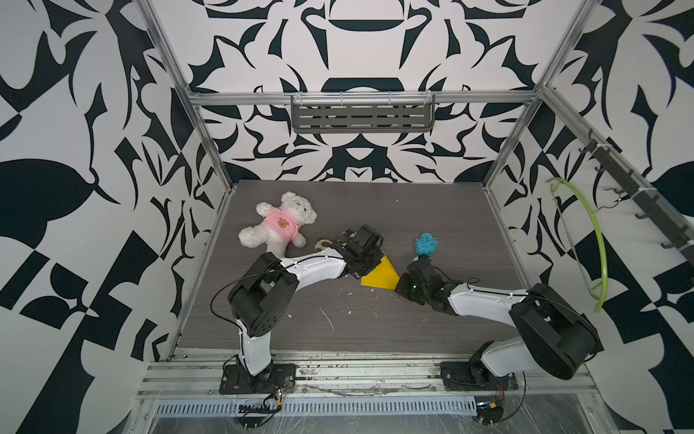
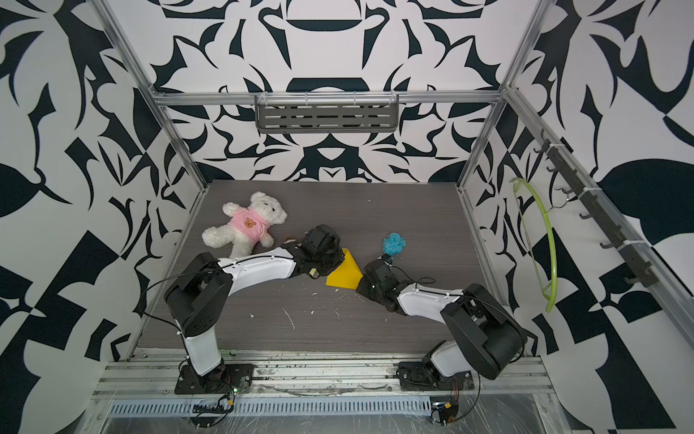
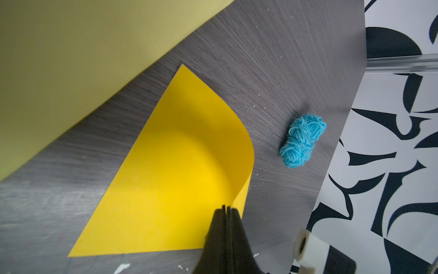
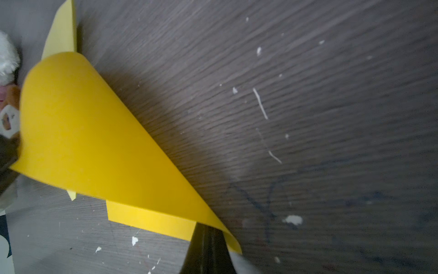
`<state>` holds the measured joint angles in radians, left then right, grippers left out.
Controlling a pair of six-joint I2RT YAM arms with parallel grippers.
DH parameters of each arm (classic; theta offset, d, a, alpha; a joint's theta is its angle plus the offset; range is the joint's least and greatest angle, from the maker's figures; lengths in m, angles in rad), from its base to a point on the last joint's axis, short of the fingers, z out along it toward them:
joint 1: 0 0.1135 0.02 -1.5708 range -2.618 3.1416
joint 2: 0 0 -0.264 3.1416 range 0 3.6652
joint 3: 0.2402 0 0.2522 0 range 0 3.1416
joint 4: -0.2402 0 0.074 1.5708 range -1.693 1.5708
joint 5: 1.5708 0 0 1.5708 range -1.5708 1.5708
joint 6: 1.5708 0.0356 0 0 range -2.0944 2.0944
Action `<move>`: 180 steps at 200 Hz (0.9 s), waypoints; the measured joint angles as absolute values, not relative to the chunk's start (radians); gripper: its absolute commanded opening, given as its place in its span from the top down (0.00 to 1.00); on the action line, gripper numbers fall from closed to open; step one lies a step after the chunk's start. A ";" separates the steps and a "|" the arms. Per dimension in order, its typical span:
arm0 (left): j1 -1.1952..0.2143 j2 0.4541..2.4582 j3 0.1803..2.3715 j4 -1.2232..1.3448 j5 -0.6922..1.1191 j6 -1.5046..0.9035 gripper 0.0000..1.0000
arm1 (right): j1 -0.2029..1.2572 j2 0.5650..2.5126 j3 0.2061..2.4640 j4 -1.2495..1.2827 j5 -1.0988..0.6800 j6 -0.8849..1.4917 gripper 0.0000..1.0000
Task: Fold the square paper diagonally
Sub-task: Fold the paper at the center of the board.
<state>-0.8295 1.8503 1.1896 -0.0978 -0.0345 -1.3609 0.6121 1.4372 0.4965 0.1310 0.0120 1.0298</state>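
Observation:
The square paper (image 1: 381, 276) (image 2: 345, 272) is yellow and lies mid-table, seen in both top views, bent over itself into a loose curve. My left gripper (image 1: 366, 265) is at its far left side. In the left wrist view its jaws (image 3: 226, 210) are shut on the raised, curled edge of the paper (image 3: 177, 178). My right gripper (image 1: 401, 282) sits at the paper's near right corner. In the right wrist view its shut jaws (image 4: 208, 229) pinch that corner, and the upper flap of the paper (image 4: 83, 130) arches over a flat lower layer, uncreased.
A white teddy bear (image 1: 279, 225) in a pink shirt lies at the back left, with a small brown-and-white toy (image 1: 325, 244) beside it. A blue yarn ball (image 1: 425, 244) (image 3: 303, 142) rests just behind the right gripper. A green hanger (image 1: 597, 240) hangs on the right wall.

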 measured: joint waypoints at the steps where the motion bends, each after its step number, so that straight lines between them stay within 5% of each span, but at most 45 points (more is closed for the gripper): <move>1: -0.830 1.850 1.189 -0.098 -0.035 -1.361 1.00 | 0.612 1.437 0.496 0.131 0.012 1.030 0.96; 180: -0.846 1.788 1.039 -0.221 -0.046 -1.427 1.00 | 0.624 1.438 0.491 0.161 -0.010 0.999 0.80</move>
